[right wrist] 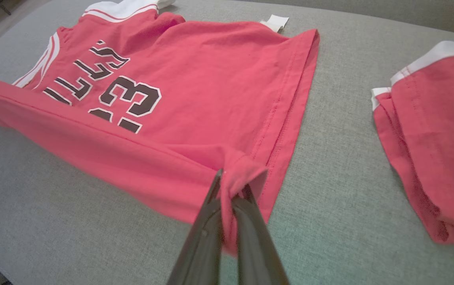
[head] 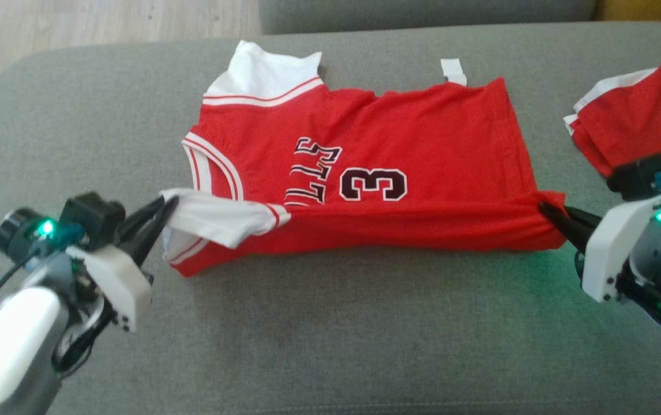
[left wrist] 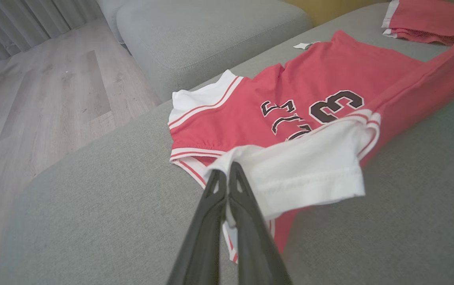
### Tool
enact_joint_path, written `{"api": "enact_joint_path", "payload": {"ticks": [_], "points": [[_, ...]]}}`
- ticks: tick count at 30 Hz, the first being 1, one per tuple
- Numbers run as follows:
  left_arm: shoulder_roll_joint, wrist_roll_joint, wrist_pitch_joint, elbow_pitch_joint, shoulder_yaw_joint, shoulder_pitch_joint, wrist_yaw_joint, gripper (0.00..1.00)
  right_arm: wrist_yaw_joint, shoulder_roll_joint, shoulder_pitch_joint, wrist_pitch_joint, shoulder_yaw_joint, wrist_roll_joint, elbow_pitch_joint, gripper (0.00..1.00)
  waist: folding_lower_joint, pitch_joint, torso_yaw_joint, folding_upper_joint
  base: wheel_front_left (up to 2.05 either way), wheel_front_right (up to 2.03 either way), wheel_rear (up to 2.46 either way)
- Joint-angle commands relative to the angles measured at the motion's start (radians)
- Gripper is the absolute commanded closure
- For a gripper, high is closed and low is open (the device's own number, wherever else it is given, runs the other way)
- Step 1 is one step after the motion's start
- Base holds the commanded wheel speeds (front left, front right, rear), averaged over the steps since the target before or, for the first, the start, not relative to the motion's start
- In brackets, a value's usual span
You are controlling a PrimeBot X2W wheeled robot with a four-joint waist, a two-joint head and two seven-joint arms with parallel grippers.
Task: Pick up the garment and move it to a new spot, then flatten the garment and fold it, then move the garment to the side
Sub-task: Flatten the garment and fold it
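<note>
The garment (head: 400, 167) is a red jersey with white sleeves, black lettering and a "3", spread sideways on a grey sofa cushion (head: 330, 340). Its near long edge is lifted and folded over toward the lettering. My left gripper (head: 166, 204) is shut on the white sleeve (left wrist: 306, 170) at the jersey's left end; my right gripper (head: 547, 208) is shut on the red hem corner (right wrist: 243, 166) at the right end. The left wrist view has the dark fingers (left wrist: 227, 206) pinching white cloth. In the right wrist view, red fabric bunches around my fingertips (right wrist: 247, 198).
A second red and white garment (head: 636, 115) lies folded at the cushion's right edge, close to my right arm. A white tag (head: 453, 70) sticks out from the jersey's far side. Another grey cushion (left wrist: 207, 35) and wooden floor (left wrist: 48, 91) lie beyond.
</note>
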Motion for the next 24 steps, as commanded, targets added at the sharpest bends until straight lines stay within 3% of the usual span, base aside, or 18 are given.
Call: {"api": "enact_joint_path", "payload": {"ticks": [1, 23, 24], "points": [[0.032, 0.007, 0.001, -0.014, 0.046, -0.074, -0.001, 1.00, -0.001, -0.015, -0.029, -0.001, -0.008, -0.008, -0.019, 1.00, 0.0000, 0.012, -0.002, 0.0000, 0.00, 0.00, 0.00], [-0.031, -0.023, -0.046, 0.317, -0.222, -0.372, -0.015, 1.00, -0.001, 0.028, -0.176, 0.033, 0.084, -0.042, 0.101, 1.00, 0.0000, 0.109, -0.024, 0.0000, 0.00, 0.00, 0.00], [-0.035, -0.028, -0.049, 0.332, -0.231, -0.380, -0.015, 0.82, -0.001, 0.032, -0.182, 0.028, 0.084, -0.043, 0.109, 1.00, 0.0000, 0.111, -0.024, 0.0000, 0.00, 0.00, 0.00]]}}
